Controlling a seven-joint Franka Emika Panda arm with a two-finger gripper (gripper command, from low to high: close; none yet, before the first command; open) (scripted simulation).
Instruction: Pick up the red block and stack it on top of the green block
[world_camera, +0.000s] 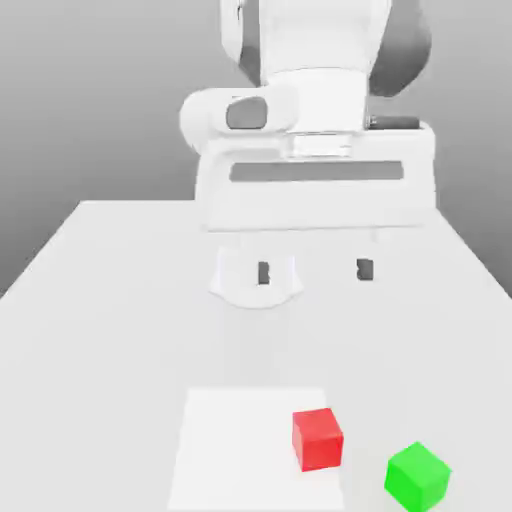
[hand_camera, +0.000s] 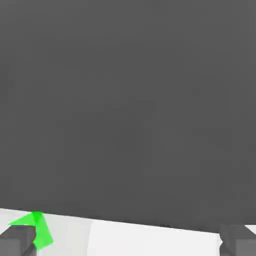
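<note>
The red block (world_camera: 318, 439) rests on the white table (world_camera: 110, 320) near its front edge. Just to the exterior view's right of it, apart from it, sits the green block (world_camera: 417, 475). My gripper (world_camera: 314, 270) hangs high over the middle of the table, well behind both blocks, open with nothing between its two dark fingertips (world_camera: 263, 272). In the hand view the green block (hand_camera: 37, 230) shows beside one fingertip (hand_camera: 17, 241), and the gripper (hand_camera: 127, 244) stands wide open.
A paler square patch (world_camera: 240, 440) marks the table under the red block. The arm's white base (world_camera: 256, 285) stands behind the gripper at mid-table. Bare table surface lies on both sides of the blocks.
</note>
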